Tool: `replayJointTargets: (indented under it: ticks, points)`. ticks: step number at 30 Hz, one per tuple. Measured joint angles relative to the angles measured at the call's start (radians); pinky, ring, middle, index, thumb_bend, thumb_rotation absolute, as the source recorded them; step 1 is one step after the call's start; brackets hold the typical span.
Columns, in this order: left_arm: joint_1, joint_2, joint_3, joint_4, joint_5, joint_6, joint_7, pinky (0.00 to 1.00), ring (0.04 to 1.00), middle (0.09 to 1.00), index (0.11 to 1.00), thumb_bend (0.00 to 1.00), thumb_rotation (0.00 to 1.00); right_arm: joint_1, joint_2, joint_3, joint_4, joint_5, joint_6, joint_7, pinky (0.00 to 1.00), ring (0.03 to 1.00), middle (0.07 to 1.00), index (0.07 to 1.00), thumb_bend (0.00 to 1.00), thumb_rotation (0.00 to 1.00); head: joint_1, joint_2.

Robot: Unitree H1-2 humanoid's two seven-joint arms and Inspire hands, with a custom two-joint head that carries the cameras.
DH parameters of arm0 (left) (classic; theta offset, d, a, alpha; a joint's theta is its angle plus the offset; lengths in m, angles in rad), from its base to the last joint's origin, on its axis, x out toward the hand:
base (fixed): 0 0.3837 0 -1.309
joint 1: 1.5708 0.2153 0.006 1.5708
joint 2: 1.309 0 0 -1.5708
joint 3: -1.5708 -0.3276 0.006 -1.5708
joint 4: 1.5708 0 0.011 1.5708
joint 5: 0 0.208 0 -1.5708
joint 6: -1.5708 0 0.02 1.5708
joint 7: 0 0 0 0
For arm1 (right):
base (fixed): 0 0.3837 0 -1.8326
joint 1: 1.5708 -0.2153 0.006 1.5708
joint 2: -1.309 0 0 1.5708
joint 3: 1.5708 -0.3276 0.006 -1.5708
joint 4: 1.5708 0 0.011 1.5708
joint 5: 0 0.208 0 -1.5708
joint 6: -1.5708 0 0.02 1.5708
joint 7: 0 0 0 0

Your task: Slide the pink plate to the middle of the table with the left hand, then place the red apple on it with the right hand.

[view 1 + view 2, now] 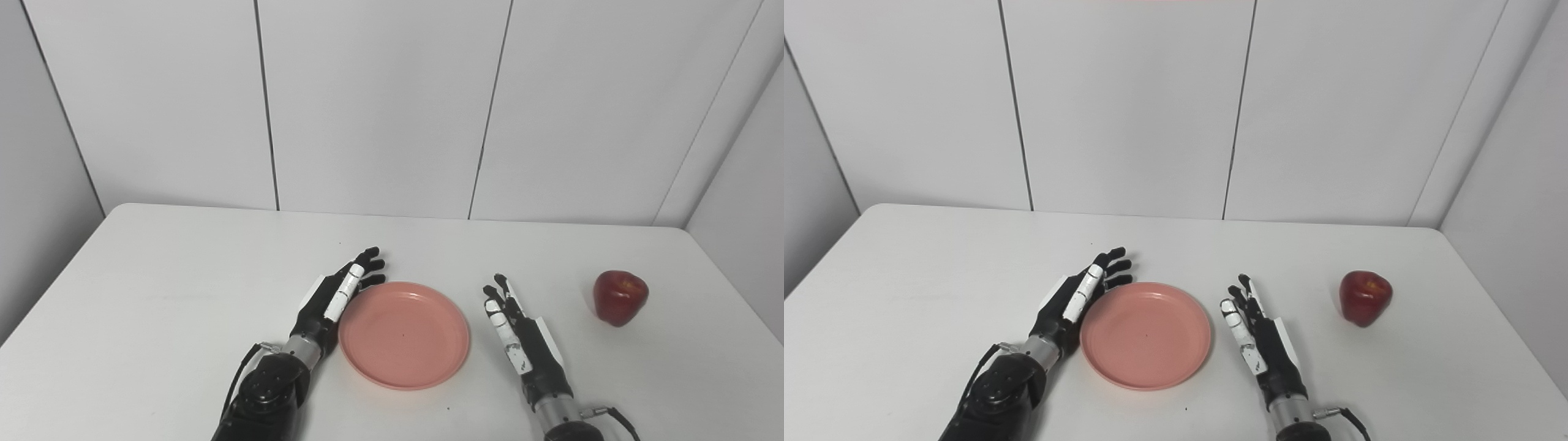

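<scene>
The round pink plastic plate (pixel 404 334) lies mid-table between two empty, straight-fingered hands: the left hand (pixel 335 294) touches its left rim, the right hand (pixel 1254 334) sits apart. The shiny red apple (pixel 1365 297) stands farther right on the white table (pixel 171 288); the views match; grey wall panels (pixel 380 104) stand behind.

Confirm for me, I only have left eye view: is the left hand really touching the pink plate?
Observer: Right eye view agrees: left hand lies against the pink plate rim, no gap.
Operator: Right hand clear of it?
Observer: Yes, right hand lies open, bare table between.
Operator: Apple near the edge?
Observer: No, right eye view shows a wider stretch of table beyond the red apple.
</scene>
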Motion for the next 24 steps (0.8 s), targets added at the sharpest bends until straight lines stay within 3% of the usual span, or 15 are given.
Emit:
replayJointTargets:
  ticks: [3, 7, 9, 10, 17, 24]
  points:
    - [-0.001, 0.001, 0.008, 0.009, -0.008, -0.009, -0.018, 0.79, 0.854, 0.891, 0.880, 0.72, 0.94, 0.004, 0.007, 0.004, -0.009, -0.033, -0.008, -0.022, 0.91, 0.938, 0.950, 0.983, 0.80, 1.00, -0.014, -0.006]
    - [-0.004, 0.003, 0.014, 0.025, -0.009, -0.021, -0.035, 0.79, 0.855, 0.892, 0.884, 0.73, 0.94, 0.030, 0.009, 0.019, -0.050, -0.120, -0.031, -0.058, 0.92, 0.925, 0.952, 0.967, 0.76, 1.00, -0.046, -0.020]
    - [-0.006, 0.004, 0.016, 0.027, -0.010, -0.021, -0.041, 0.80, 0.862, 0.894, 0.891, 0.73, 0.95, 0.034, 0.008, 0.020, -0.084, -0.168, -0.036, -0.062, 0.93, 0.909, 0.913, 0.926, 0.78, 1.00, -0.052, -0.020]
    - [-0.006, 0.004, 0.018, 0.028, -0.010, -0.021, -0.046, 0.80, 0.863, 0.896, 0.894, 0.73, 0.95, 0.033, 0.005, 0.016, -0.102, -0.182, -0.036, -0.065, 0.87, 0.881, 0.886, 0.906, 0.79, 1.00, -0.052, -0.020]
    - [-0.007, 0.002, 0.034, 0.032, -0.021, -0.021, -0.058, 0.80, 0.869, 0.894, 0.893, 0.73, 0.93, 0.006, -0.071, -0.040, -0.193, -0.245, -0.006, -0.055, 0.82, 0.845, 0.825, 0.877, 0.79, 0.98, -0.057, -0.023]
    - [-0.007, 0.000, 0.039, 0.033, -0.021, -0.021, -0.060, 0.79, 0.868, 0.898, 0.891, 0.72, 0.95, -0.007, -0.142, -0.064, -0.223, -0.306, 0.061, -0.018, 0.71, 0.796, 0.823, 0.890, 0.89, 0.74, -0.086, -0.028]
